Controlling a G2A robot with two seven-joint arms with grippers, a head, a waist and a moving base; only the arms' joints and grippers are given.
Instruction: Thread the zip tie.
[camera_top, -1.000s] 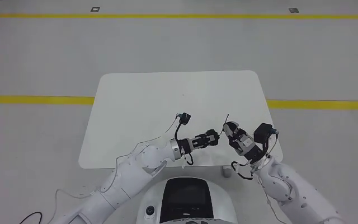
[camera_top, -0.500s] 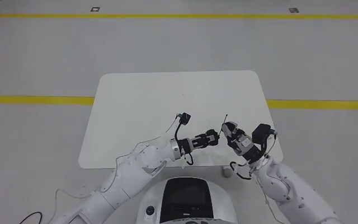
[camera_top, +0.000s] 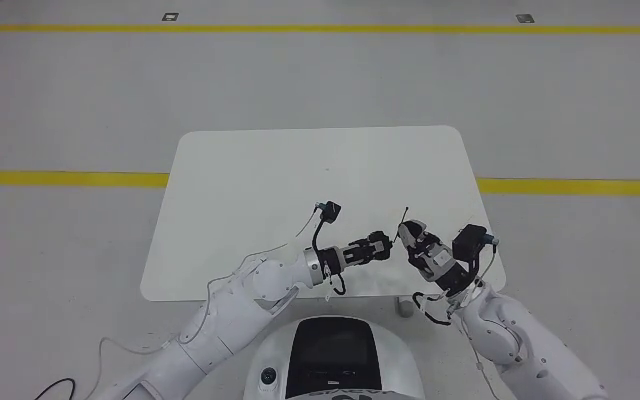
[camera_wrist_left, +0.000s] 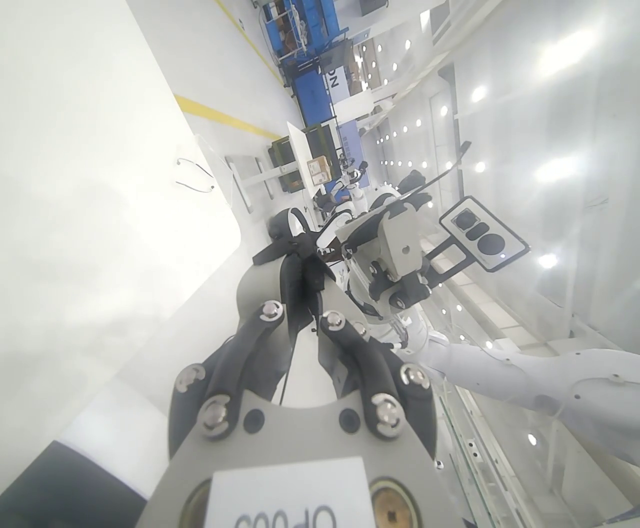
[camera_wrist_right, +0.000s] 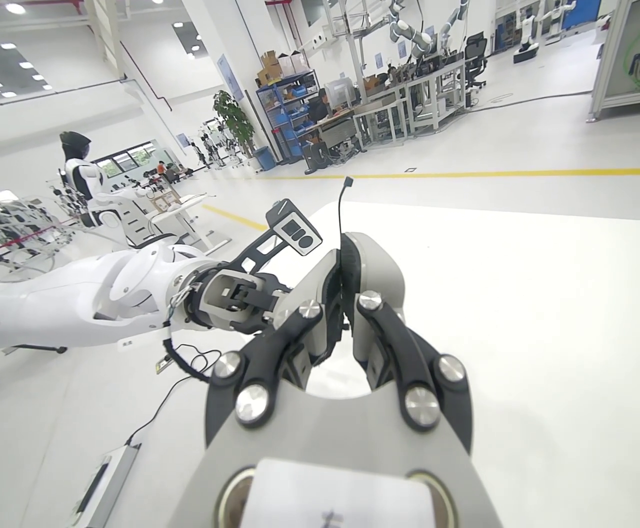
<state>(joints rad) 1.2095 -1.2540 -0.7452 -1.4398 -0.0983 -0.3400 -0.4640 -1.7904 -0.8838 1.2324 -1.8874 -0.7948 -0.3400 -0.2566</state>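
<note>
Where the left gripper's (camera_wrist_left: 296, 252) dark fingers press together, what they pinch, if anything, cannot be made out. Right gripper (camera_wrist_right: 345, 252): fingers clamped on the black zip tie (camera_wrist_right: 340, 215), whose strap rises upright with its head on top and its lower end sticking out past the pads toward the left gripper. Both grippers sit tip to tip above the white table (camera_top: 300, 180), near its front edge. Most of the tabletop stretches beyond them toward the far edge.

Zip tie (camera_wrist_right: 340, 215): thin black plastic, matt. Tabletop (camera_top: 300, 170): smooth white, low sheen. Right pincer (camera_wrist_right: 346, 270): smooth grey fingers, black matt links, bright metal pins.
</note>
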